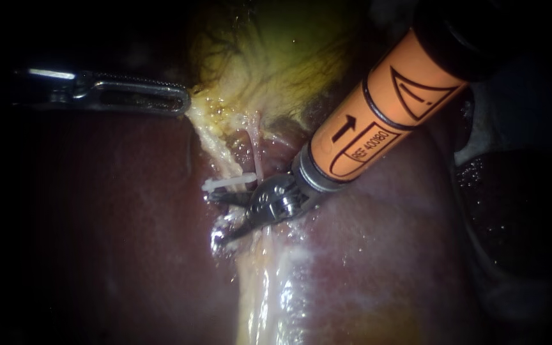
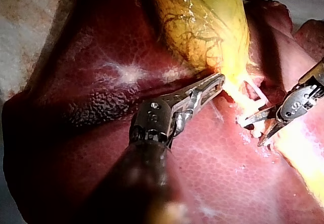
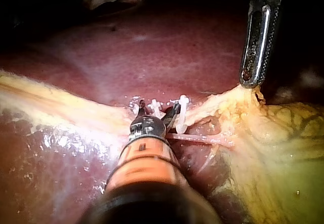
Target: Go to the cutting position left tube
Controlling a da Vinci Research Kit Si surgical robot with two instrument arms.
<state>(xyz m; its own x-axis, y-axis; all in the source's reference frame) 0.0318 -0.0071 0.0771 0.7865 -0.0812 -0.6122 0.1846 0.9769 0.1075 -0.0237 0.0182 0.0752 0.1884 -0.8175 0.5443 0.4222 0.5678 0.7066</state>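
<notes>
Final approach: right instrument [image 1: 220, 218], hand spread, just beside clip [image 1: 228, 184]; next needs fine alignment. Left instrument [image 1: 177, 101] pinches gallbladder [image 1: 276, 57].

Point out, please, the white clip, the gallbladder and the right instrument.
white clip [image 1: 228, 183]: endoscope view, the middle of its bar.
gallbladder [image 1: 289, 64]: endoscope view, its yellow-green wall.
right instrument [image 1: 217, 218]: endoscope view, midway between its open jaws.
</notes>
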